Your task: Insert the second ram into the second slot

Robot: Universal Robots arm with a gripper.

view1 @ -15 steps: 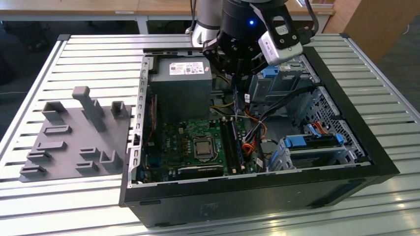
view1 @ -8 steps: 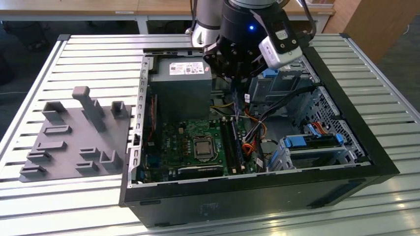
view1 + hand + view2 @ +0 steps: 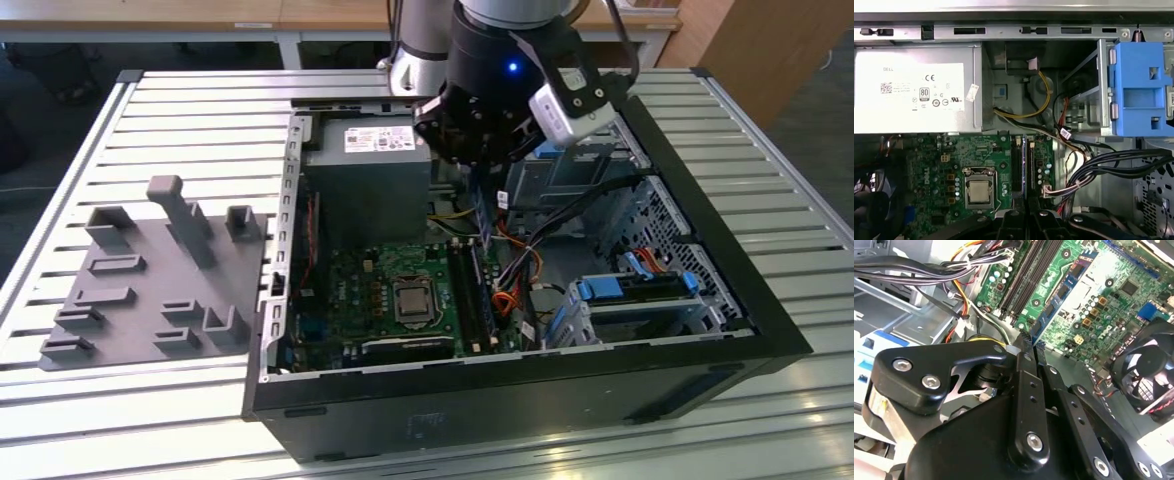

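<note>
Table: slatted metal, carrying tray and case.
Tray: grey moulded fixture with upright pegs and low pockets, lying flat at the exterior view's left, just beside the case.
Case: black tower on its side, side panel off, inside facing up.
Power supply: grey box with a pale label in the case's far part, toward the left.
Board: green, on the case floor nearer the camera than the power supply, with a square metal socket near its middle.
Slots: long and black, side by side, just right of the socket.
Gripper: black, hangs over the case's far half, just right of the power supply and raised above the board; its fingers are drawn together, clamped on the ram.
Ram: dark-blue stick with black chips. In the second wrist view it reaches out past the fingertips, parallel to the slots. In the first wrist view it appears edge-on as a thin blue line between two black slots. It is held clear of the board, not seated.
Cables: black, orange and yellow bundle right of the slots.
Brackets: light blue, at the case's right end.
</note>
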